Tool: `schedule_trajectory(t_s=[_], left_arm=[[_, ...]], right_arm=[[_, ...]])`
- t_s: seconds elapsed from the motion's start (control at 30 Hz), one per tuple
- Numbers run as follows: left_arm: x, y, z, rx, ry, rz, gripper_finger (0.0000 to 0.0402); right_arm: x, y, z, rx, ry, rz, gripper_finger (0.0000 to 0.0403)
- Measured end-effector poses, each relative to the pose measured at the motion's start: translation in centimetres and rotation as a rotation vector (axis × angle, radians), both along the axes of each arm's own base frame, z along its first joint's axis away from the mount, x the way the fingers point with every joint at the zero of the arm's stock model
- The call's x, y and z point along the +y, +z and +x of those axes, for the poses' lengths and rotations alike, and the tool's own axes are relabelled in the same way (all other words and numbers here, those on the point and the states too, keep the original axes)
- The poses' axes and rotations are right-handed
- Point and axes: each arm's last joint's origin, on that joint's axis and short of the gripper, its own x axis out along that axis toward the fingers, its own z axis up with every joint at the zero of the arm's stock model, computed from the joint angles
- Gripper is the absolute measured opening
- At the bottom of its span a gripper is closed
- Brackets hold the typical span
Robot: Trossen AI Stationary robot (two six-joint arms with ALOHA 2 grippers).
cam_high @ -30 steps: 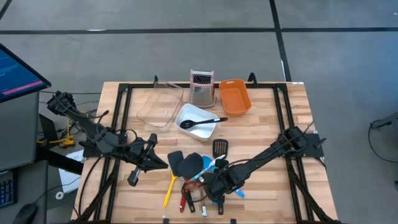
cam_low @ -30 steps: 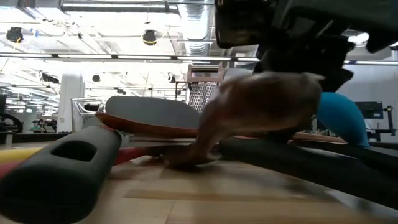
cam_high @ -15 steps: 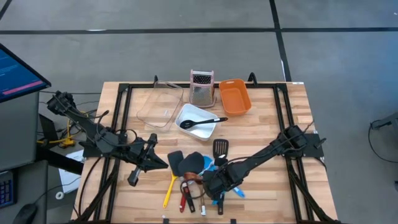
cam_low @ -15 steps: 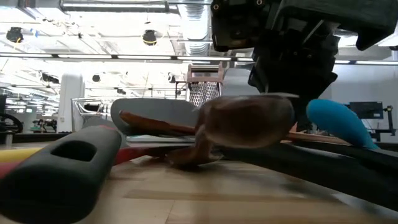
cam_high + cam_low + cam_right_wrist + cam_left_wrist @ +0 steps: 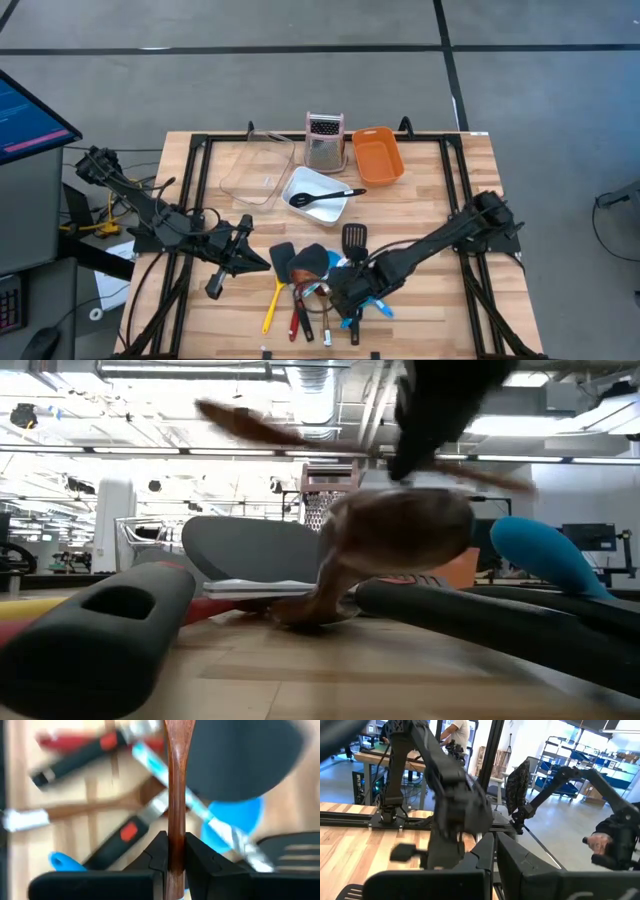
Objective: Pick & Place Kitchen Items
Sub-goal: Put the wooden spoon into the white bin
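Right gripper [image 5: 172,857] pinches a brown wooden utensil handle [image 5: 177,780] above the utensil pile [image 5: 315,285]. Left gripper [image 5: 262,262] rests pressed together. No readable writing.

My right gripper [image 5: 335,296] covers part of the utensil pile [image 5: 310,290] in the high view, so the pieces beneath it cannot be told apart. In the low view the wooden utensil [image 5: 330,445] between my fingers is motion-blurred, and the arm above runs off the top edge. In my right wrist view its handle end passes below the frame.
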Motion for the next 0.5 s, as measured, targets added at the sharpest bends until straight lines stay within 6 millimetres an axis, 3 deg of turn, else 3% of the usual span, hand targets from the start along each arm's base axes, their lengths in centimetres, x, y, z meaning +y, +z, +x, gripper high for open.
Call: schedule_trajectory(t_s=[0.23, 0.5], left_arm=[[0.0, 0.0, 0.0, 0.000, 0.000, 0.000, 0.0004], [0.0, 0.0, 0.0, 0.000, -0.001, 0.000, 0.0004]], right_arm=[[-1.7, 6.8, -2.4, -0.216, -0.067, -0.027, 0.0031], [-3.5, 12.5, -5.6, -0.459, -0.201, -0.104, 0.0031]])
